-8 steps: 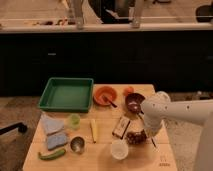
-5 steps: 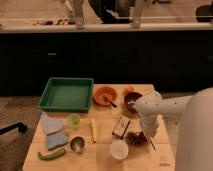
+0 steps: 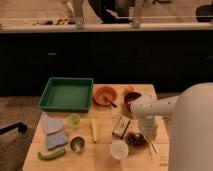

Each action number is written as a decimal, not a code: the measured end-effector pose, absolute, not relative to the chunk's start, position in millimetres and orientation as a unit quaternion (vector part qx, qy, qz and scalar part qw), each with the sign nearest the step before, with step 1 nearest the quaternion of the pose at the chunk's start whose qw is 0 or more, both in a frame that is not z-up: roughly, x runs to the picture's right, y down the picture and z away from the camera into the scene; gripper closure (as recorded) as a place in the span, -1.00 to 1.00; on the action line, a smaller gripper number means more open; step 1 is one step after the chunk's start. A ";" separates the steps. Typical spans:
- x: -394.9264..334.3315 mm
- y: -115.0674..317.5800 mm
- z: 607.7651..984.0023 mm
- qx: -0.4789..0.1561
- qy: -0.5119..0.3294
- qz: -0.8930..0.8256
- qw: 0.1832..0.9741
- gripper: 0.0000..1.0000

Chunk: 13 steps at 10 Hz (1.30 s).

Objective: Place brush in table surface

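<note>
The table surface (image 3: 105, 157) is a pale wooden top with plank grain that carries all the items. A brown oblong item that looks like the brush (image 3: 121, 127) lies flat on it right of the middle. My white arm reaches in from the right and bends down. The gripper (image 3: 147, 132) points at the table just right of the brush, beside a dark bristly clump (image 3: 134, 139). I cannot tell whether it holds anything.
A green tray (image 3: 66, 93) stands back left, with an orange bowl (image 3: 105, 95) and a dark bowl (image 3: 132, 99) behind the gripper. A white cup (image 3: 119, 148), yellow stick (image 3: 93, 130), metal cup (image 3: 77, 144), green cup (image 3: 74, 120), blue sponge (image 3: 56, 140) and green vegetable (image 3: 51, 154) lie in front.
My arm has shifted a little to the left over the table's right side, and its upper part fills more of the right edge. The items on the table have not moved.
</note>
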<state>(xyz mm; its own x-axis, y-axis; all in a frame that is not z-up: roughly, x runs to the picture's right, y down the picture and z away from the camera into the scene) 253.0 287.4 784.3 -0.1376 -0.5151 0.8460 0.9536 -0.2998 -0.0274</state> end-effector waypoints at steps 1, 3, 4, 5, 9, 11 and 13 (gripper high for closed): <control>256.8 285.0 776.1 -0.397 -0.271 -0.703 0.525 1.00; 261.5 282.1 767.3 -0.395 -0.264 -0.704 0.528 1.00; 262.9 283.2 766.0 -0.395 -0.264 -0.704 0.528 1.00; 264.1 284.5 765.5 -0.396 -0.264 -0.704 0.527 0.96; 261.8 285.9 767.6 -0.394 -0.272 -0.708 0.519 0.24; 259.0 285.6 768.4 -0.388 -0.276 -0.708 0.522 -0.19; 255.1 284.3 769.1 -0.381 -0.280 -0.707 0.526 -0.54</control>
<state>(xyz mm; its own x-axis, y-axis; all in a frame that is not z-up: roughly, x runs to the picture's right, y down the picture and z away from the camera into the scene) 255.1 284.3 769.1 -0.1570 -0.5308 0.8328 0.9567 -0.2910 -0.0050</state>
